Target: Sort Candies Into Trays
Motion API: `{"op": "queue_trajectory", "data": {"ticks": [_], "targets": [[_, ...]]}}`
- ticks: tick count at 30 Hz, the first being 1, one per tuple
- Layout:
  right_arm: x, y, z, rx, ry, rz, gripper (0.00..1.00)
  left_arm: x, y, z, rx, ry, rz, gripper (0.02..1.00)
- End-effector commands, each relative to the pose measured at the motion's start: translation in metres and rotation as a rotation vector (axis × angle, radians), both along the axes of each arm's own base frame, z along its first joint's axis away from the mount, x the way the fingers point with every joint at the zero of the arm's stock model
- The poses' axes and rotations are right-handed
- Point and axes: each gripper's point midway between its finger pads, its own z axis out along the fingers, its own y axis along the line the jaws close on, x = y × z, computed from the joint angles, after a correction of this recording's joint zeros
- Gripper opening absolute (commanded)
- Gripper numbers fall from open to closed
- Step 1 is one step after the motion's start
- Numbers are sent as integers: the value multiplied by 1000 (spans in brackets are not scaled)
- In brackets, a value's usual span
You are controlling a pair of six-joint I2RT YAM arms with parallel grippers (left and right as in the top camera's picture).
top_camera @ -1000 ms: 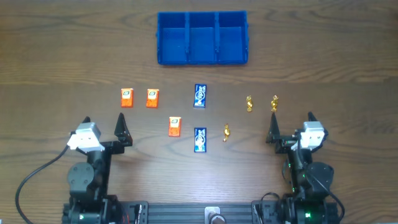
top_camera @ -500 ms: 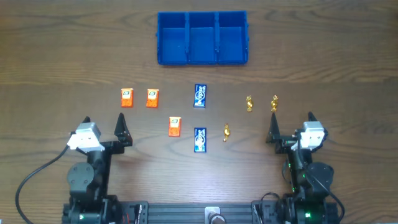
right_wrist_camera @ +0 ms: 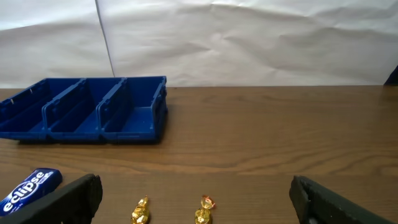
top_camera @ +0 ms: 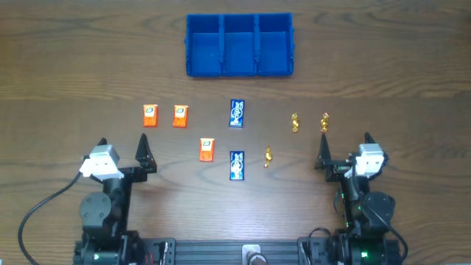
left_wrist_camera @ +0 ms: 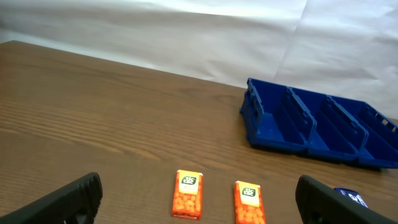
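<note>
While short of the candies [top_camera: 206, 149] | left jaws wide, empty | right jaws wide, empty

No change to record: your left gripper [top_camera: 124, 142] and right gripper [top_camera: 344, 140] hold their earlier stance, and the candies [top_camera: 207, 149] lie exactly where they lay.

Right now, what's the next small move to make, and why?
Probably lower the right end effector onto the nearest gold candy just ahead of it: it is open and empty, and the blue tray holds nothing yet.
</note>
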Motion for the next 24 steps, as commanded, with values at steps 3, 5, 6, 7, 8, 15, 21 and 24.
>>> {"op": "queue_trajectory", "data": {"ticks": [3,5,6,7,8,15,21,24], "targets": [[0,1,-1,-4,-1,6,998,-1,4,-18,18,51,18,996],[0,1,-1,-4,-1,6,998,-1,4,-18,18,51,18,998],[0,1,-1,-4,-1,6,998,-1,4,-18,18,51,18,998],[0,1,-1,-4,-1,6,998,-1,4,-18,18,51,18,998],[0,1,-1,-4,-1,6,998,-1,4,-18,18,51,18,998],[0,1,-1,-4,-1,6,998,-1,4,-18,18,51,18,996],[0,1,-1,-4,-1,6,998,-1,9,-18,23,50,48,998],[0,1,-1,-4,-1,6,998,-1,9,-17,29,48,47,996]]}}
